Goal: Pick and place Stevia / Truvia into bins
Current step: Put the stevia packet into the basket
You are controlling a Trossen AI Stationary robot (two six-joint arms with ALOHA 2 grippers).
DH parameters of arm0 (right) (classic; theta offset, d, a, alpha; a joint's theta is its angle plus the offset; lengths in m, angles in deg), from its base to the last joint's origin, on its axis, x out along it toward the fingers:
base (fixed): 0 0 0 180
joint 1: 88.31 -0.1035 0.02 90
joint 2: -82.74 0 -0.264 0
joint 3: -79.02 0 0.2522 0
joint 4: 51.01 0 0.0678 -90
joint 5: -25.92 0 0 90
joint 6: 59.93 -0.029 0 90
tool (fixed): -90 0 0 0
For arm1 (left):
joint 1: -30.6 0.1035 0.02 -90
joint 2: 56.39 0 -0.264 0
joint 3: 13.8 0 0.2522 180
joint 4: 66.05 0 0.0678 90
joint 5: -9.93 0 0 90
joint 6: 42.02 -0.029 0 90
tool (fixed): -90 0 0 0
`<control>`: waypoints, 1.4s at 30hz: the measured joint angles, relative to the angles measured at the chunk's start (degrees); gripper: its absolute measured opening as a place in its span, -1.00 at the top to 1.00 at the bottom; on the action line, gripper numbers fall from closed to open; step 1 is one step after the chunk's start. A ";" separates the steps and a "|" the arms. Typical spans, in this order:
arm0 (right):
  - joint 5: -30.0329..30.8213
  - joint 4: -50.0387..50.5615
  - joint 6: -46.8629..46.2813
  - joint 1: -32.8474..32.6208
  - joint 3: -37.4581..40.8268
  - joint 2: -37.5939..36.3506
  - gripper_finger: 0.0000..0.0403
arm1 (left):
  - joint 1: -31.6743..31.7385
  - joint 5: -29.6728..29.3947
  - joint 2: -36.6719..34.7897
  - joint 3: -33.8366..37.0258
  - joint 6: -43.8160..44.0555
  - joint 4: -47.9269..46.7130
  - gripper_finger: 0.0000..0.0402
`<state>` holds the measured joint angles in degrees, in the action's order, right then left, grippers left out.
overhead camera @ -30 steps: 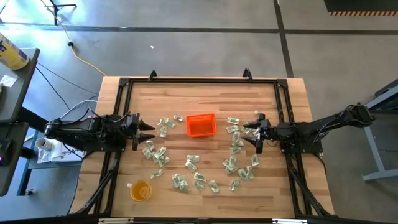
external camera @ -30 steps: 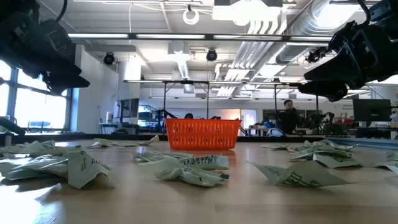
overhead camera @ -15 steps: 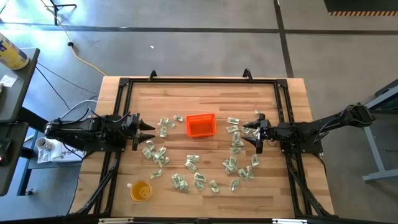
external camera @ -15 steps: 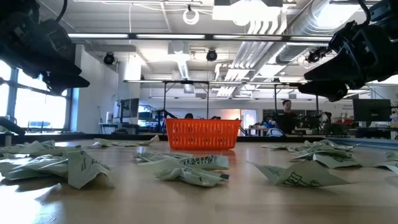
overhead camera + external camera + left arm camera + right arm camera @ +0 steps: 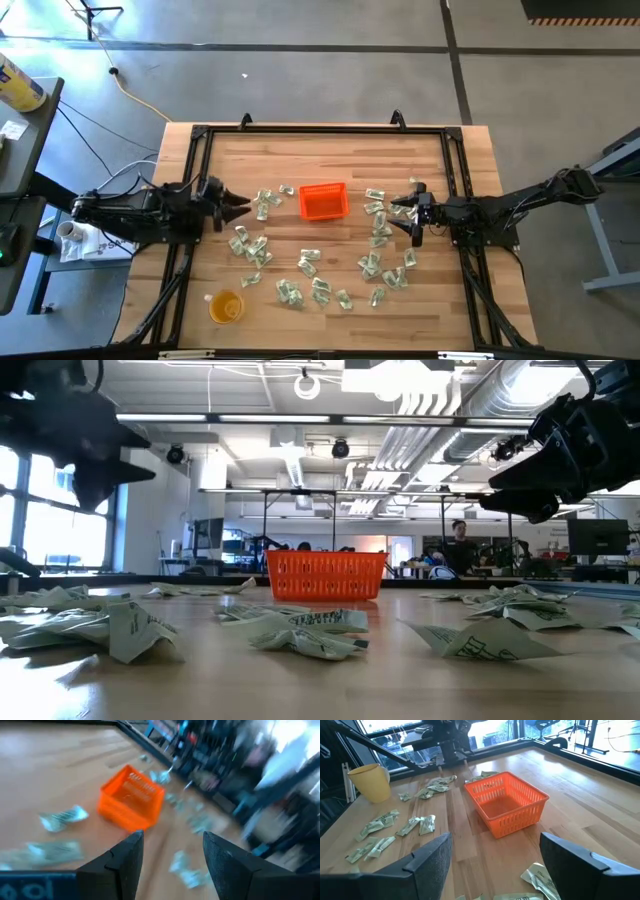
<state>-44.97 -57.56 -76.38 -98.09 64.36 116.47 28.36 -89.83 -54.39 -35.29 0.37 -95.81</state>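
The orange bin (image 5: 323, 201) stands on the wooden table, a little toward the far side of its middle; it also shows in the low view (image 5: 325, 575) and both wrist views (image 5: 131, 802) (image 5: 507, 802). Pale green Stevia sachets (image 5: 250, 245) lie scattered to the bin's left, to its right (image 5: 380, 235) and on its near side (image 5: 315, 290). My left gripper (image 5: 240, 205) hovers open above the table, left of the bin, pointing at it (image 5: 172, 855). My right gripper (image 5: 398, 212) hovers open to the right of the bin, over the sachets there (image 5: 495, 855).
A translucent yellow cup (image 5: 226, 306) stands near the front left corner of the table. A black frame rail (image 5: 320, 128) runs round the table's edges. Bare wood lies between the bin and the far rail. A person (image 5: 459, 545) stands far back in the room.
My left gripper has rolled about the line it points along and tipped slightly upward, staying left of the bin. Its fingers, seen side by side from above before, now show closer together. The sachets and the bin have not moved.
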 joint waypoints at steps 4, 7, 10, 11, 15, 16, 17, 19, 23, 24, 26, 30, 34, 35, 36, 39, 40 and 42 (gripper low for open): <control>-0.02 0.01 0.00 0.02 0.02 0.01 -0.45 | 0.00 -1.33 0.00 -0.02 7.94 1.75 -0.19; -0.01 0.00 0.00 0.01 0.02 0.00 -0.45 | 0.00 -1.35 0.00 -0.02 9.31 2.08 -0.19; -0.02 0.00 0.00 0.01 0.02 0.01 -0.45 | 0.00 -1.36 0.00 -0.02 10.17 2.11 -0.19; -0.02 -0.01 0.00 0.00 0.02 0.00 -0.45 | 0.00 -1.58 0.00 -0.02 10.38 2.13 -0.19; 0.00 -0.01 0.00 0.02 0.00 0.01 -0.45 | 0.00 -5.55 0.00 -0.02 10.44 2.15 -0.19; 0.07 -0.02 0.54 0.02 0.01 0.01 -0.45 | 0.00 -6.43 0.00 -0.02 10.58 2.15 -0.19; 0.53 -0.03 2.12 0.02 0.00 0.01 -0.45 | 0.00 -7.00 0.00 -0.02 11.00 2.14 -0.19; 2.15 -0.03 5.34 0.02 0.01 0.01 -0.45 | 0.00 -7.53 0.00 -0.02 12.28 2.19 -0.19; 3.04 -0.07 5.99 0.02 0.00 0.01 -0.45 | 0.00 -7.60 0.01 -0.02 15.64 2.49 -0.19; 3.02 -0.17 5.95 0.02 0.00 0.01 -0.45 | 0.00 -7.63 0.02 -0.02 17.08 2.83 -0.19; 2.87 -0.53 5.91 0.02 0.02 0.00 -0.45 | 0.00 -7.65 0.02 -0.02 19.14 3.05 -0.19; 4.06 -1.56 1.16 0.02 0.00 -0.01 -0.45 | 0.00 -7.87 0.02 -0.02 19.72 3.05 -0.19; 10.63 -2.50 -7.37 0.02 0.01 0.01 -0.45 | 0.00 -7.89 0.02 -0.02 22.72 3.05 -0.19; 13.03 -2.79 -8.90 0.02 0.00 0.01 -0.45 | 0.00 -7.91 0.02 -0.02 23.67 3.04 -0.19; 15.54 -3.15 -10.14 0.02 0.02 -0.01 -0.45 | 0.00 -7.96 0.02 -0.02 24.18 3.04 -0.19; 22.09 -4.86 -13.11 0.04 0.02 -0.01 -0.45 | 0.00 -8.02 0.02 -0.02 24.34 3.00 -0.19; 23.87 -5.45 -14.38 0.04 0.02 -0.01 -0.45 | 0.00 -8.02 0.02 -0.02 24.34 2.89 -0.19; 26.84 -6.91 -18.53 0.04 0.00 0.01 -0.45 | 0.00 -8.01 0.02 -0.02 24.35 2.57 -0.19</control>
<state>-18.13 -64.46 -94.91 -98.05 64.36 116.48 28.36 -97.84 -54.37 -35.31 24.72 -93.24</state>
